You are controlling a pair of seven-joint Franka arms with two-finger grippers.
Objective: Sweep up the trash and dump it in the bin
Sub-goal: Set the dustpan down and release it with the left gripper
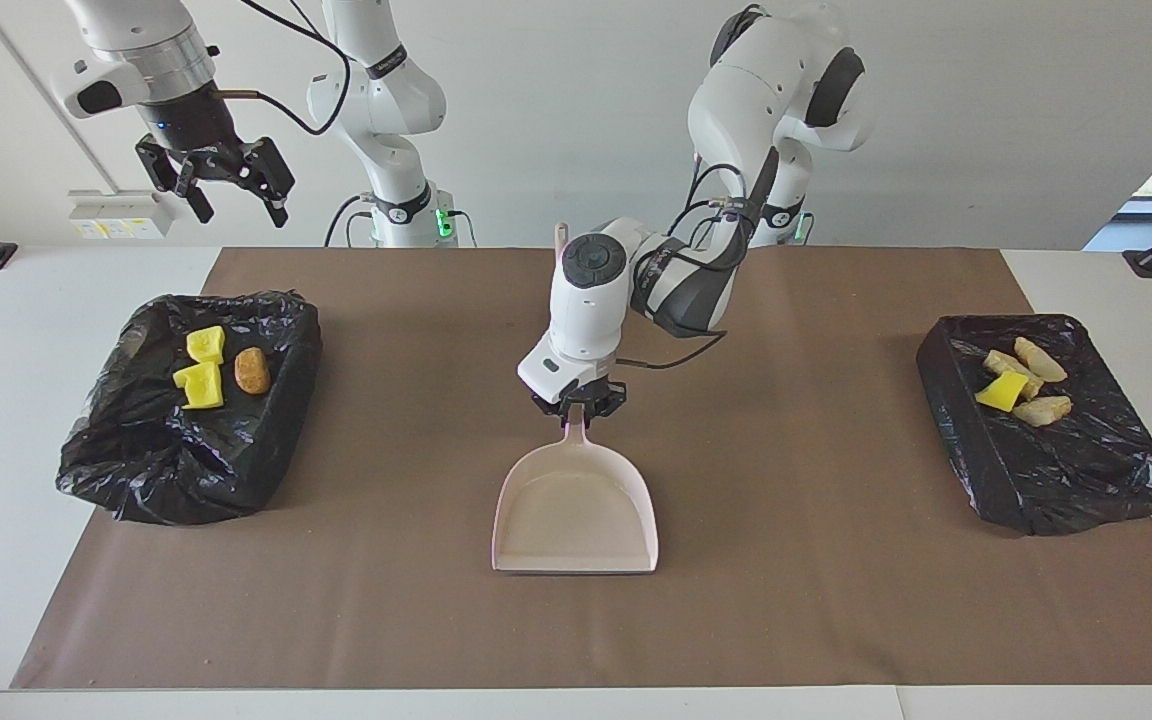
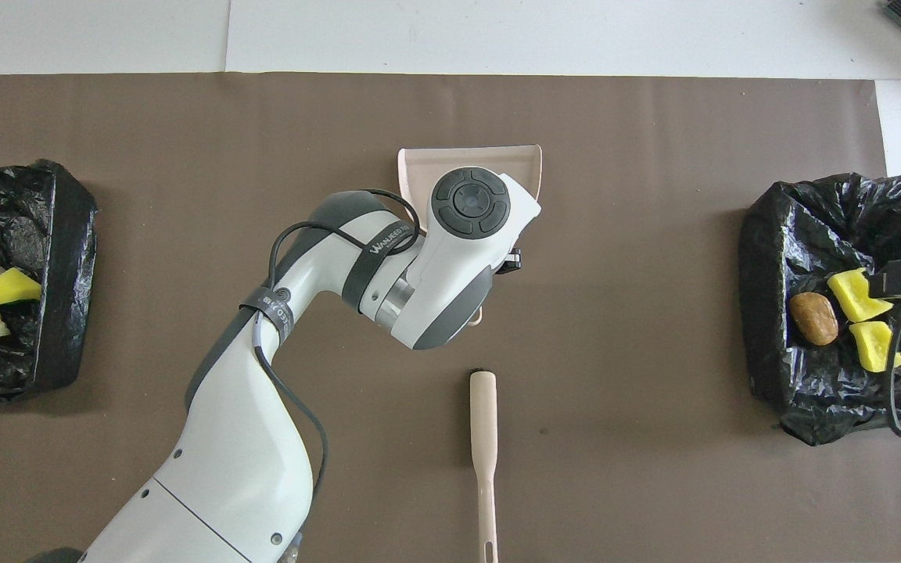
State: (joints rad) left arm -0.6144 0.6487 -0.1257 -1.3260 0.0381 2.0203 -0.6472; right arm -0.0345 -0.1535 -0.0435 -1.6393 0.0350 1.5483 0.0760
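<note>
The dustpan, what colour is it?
The dustpan is pale pink, clearest in the facing view.

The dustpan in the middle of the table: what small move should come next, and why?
Probably the left gripper should open and lift off the handle. It is shut on the dustpan, which looks empty and seems to lie flat on the brown mat beside the brush. All trash visible already lies in the two black bins. The right gripper waits open above.

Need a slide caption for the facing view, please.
Left pincer holds the empty dustpan mid-table.
</note>
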